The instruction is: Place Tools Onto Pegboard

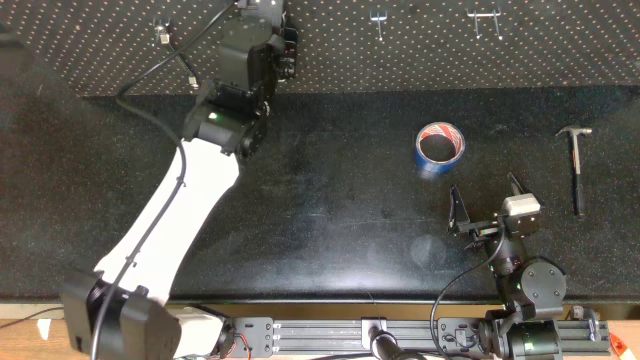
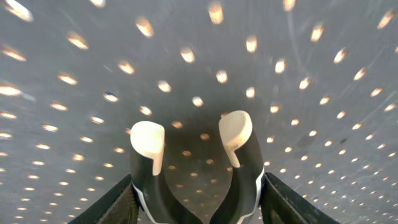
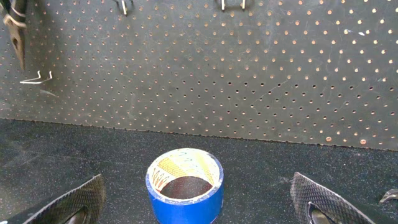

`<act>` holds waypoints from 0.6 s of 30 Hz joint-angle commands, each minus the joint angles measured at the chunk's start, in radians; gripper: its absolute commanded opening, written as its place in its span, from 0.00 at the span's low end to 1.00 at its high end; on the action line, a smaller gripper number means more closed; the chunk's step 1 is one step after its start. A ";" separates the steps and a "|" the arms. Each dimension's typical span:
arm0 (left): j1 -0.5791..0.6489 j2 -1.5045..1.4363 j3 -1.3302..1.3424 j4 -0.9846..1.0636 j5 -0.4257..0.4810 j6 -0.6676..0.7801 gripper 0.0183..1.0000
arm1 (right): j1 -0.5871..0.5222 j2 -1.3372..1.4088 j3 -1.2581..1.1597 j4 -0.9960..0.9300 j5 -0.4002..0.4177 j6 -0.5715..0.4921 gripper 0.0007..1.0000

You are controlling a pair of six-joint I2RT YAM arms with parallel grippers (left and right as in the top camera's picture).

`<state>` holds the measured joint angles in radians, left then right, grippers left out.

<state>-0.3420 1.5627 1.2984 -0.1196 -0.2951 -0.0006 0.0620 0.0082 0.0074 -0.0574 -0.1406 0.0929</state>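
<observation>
My left gripper (image 1: 287,45) is up against the perforated pegboard (image 1: 420,45), left of the middle. In the left wrist view its white-padded fingertips (image 2: 148,146) stand open with nothing between them, and the board (image 2: 199,56) is close behind. A blue tape roll (image 1: 439,148) lies flat on the black table, right of centre. A hammer (image 1: 575,168) lies at the far right. My right gripper (image 1: 486,197) is open, low over the table just in front of the tape roll (image 3: 185,185), its fingers (image 3: 68,202) spread wide either side of the roll.
Metal hooks (image 1: 378,20) (image 1: 485,20) stick out of the board's upper right, and another hook (image 1: 163,35) is at its left. A slim pointed tool (image 3: 15,31) hangs against the board near a white hook (image 3: 37,78). The black table (image 1: 330,190) is bare in the middle.
</observation>
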 commanded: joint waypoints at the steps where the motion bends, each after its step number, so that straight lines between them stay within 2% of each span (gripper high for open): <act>1: 0.010 0.051 -0.002 0.024 -0.016 0.037 0.01 | 0.007 -0.007 -0.003 -0.005 -0.002 0.008 0.98; 10: 0.023 0.053 -0.090 0.074 -0.042 0.069 0.01 | 0.007 -0.007 -0.003 -0.005 -0.002 0.008 0.98; 18: 0.028 0.039 -0.115 0.272 -0.042 0.069 0.01 | 0.007 -0.007 -0.003 -0.006 -0.002 0.008 0.98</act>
<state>-0.3202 1.6176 1.1786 0.0998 -0.3145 0.0566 0.0620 0.0082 0.0074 -0.0574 -0.1406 0.0929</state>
